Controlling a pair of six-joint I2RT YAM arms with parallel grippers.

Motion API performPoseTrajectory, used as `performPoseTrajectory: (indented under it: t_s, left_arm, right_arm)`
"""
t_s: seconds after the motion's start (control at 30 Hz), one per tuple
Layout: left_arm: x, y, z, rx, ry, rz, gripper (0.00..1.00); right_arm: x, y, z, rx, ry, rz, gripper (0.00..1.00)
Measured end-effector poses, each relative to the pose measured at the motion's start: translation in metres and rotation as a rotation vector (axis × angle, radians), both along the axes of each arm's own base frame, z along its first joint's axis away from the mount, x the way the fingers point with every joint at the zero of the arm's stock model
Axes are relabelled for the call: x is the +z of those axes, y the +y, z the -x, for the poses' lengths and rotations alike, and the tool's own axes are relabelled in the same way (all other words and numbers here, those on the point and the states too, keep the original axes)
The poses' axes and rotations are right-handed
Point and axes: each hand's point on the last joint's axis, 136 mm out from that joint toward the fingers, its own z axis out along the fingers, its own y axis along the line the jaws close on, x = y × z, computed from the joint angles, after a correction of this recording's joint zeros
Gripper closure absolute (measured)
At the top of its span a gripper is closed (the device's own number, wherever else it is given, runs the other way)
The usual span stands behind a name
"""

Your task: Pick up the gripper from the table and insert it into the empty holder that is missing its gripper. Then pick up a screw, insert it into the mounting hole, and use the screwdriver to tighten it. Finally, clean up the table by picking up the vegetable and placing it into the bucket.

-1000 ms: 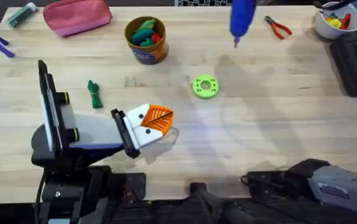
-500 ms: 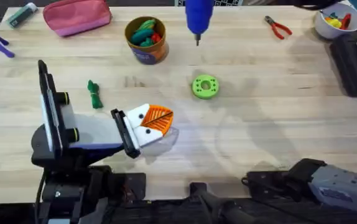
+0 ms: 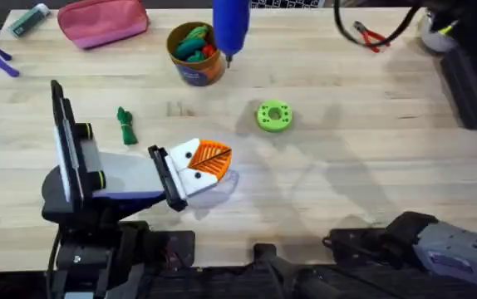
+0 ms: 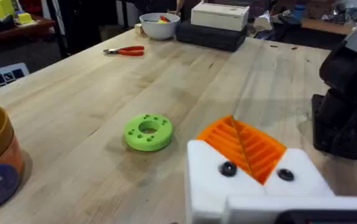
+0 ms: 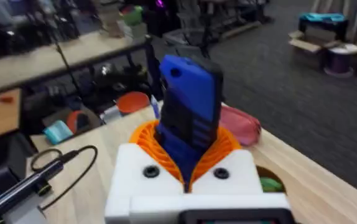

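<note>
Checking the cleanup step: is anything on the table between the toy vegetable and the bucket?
Nothing visible blocks it. The vegetable lies on bare wood, with open table up to the bucket. The screwdriver, held in the right gripper, hangs by the bucket's far side, off that path.

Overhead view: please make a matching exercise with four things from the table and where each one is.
Things:
1. screwdriver
2. vegetable
3. green disc
4. pliers

Places:
A. lying on the table near the left arm
B. held by the right end effector, beside the bucket
C. far right of the table
D. middle of the table

Pairs: 1-B, 2-A, 3-D, 4-C
</note>
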Motion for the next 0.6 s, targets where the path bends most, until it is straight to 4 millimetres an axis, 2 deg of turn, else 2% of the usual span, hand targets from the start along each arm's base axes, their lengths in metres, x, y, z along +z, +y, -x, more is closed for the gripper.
performPoseTrajectory:
  t_s: [0.27, 0.6]
  left_arm:
    - [0.000, 0.000, 0.000, 0.000, 0.001, 0.000, 0.993]
    - [0.000, 0.000, 0.000, 0.000, 0.000, 0.000, 0.993]
  right_arm:
    - [-0.007, 0.013, 0.029, 0.188, -0.085, -0.118, 0.976]
    - [-0.015, 0.025, 0.076, 0.453, -0.186, -0.074, 0.976]
